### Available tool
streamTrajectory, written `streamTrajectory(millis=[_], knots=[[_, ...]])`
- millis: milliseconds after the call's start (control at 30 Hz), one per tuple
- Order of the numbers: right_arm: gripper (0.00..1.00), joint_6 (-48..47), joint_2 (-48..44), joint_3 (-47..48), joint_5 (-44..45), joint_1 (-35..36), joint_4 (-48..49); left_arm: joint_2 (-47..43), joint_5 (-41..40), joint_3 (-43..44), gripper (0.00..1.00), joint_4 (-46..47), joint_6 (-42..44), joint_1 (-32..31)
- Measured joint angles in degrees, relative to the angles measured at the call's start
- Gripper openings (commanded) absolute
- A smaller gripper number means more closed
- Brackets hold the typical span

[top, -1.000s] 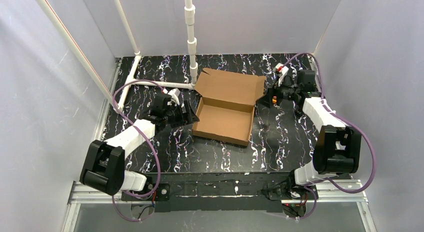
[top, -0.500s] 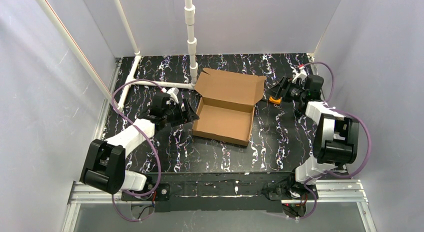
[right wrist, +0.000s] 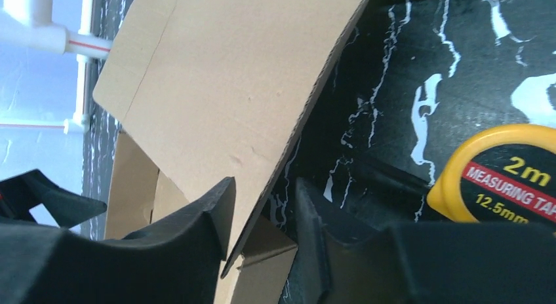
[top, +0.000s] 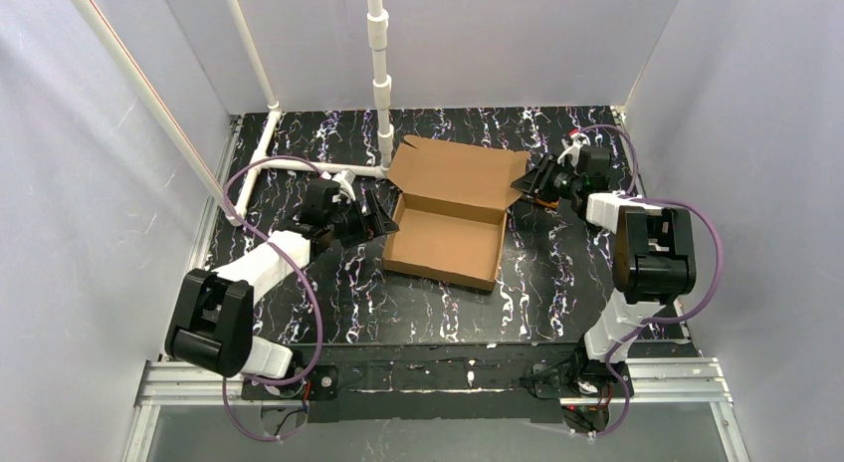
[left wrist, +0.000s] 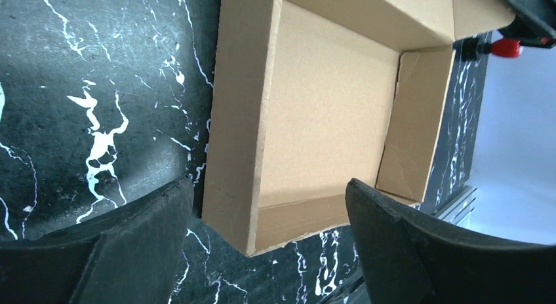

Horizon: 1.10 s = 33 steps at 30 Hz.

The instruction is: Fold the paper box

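Observation:
The paper box (top: 445,241) is a brown cardboard tray with its walls up and its lid (top: 460,173) open, leaning back. My left gripper (top: 384,221) is open at the tray's left wall. In the left wrist view (left wrist: 269,206) its wide jaws straddle the tray's near-left corner (left wrist: 236,206) without touching it. My right gripper (top: 525,185) is at the lid's right edge. In the right wrist view (right wrist: 262,215) its jaws stand narrowly apart with the lid's edge (right wrist: 282,166) between them.
A yellow tape measure (right wrist: 505,176) lies on the black marbled table just right of the right gripper. A white pipe frame (top: 381,84) stands behind the box, and its horizontal bar (top: 309,165) runs to the left. Grey walls close in the table.
My right gripper swung out to the right, then came back left onto the lid's right edge. My left gripper shifted a little up along the tray's left wall. The box stayed put.

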Motion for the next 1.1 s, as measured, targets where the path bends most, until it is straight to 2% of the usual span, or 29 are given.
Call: streamTrajectory(millis=[100, 267, 400, 533, 800, 1100], knots=[[0.32, -0.4, 0.2, 1.0, 2.3, 0.4, -1.2, 0.1, 0.1, 0.3, 0.98, 0.2, -1.4, 0.7], [0.13, -0.9, 0.2, 1.8, 5.7, 1.9, -1.5, -1.7, -1.3, -0.1, 0.98, 0.3, -4.8, 2.7], [0.02, -0.1, -0.2, 1.6, 6.2, 2.0, -1.4, -5.7, -1.1, -1.7, 0.98, 0.7, -7.6, 5.6], [0.01, 0.2, -3.3, -0.7, 5.9, 0.3, -0.7, -6.4, 2.1, -2.2, 0.98, 1.5, -8.7, 8.0], [0.01, -5.9, -5.6, -1.6, 2.8, -4.9, -1.6, -5.4, 11.6, -4.1, 0.98, 6.6, -10.0, 8.1], [0.01, -10.7, -5.9, -2.2, -3.3, -8.2, -2.5, 4.4, 15.8, -2.5, 0.98, 15.1, -11.4, 7.3]])
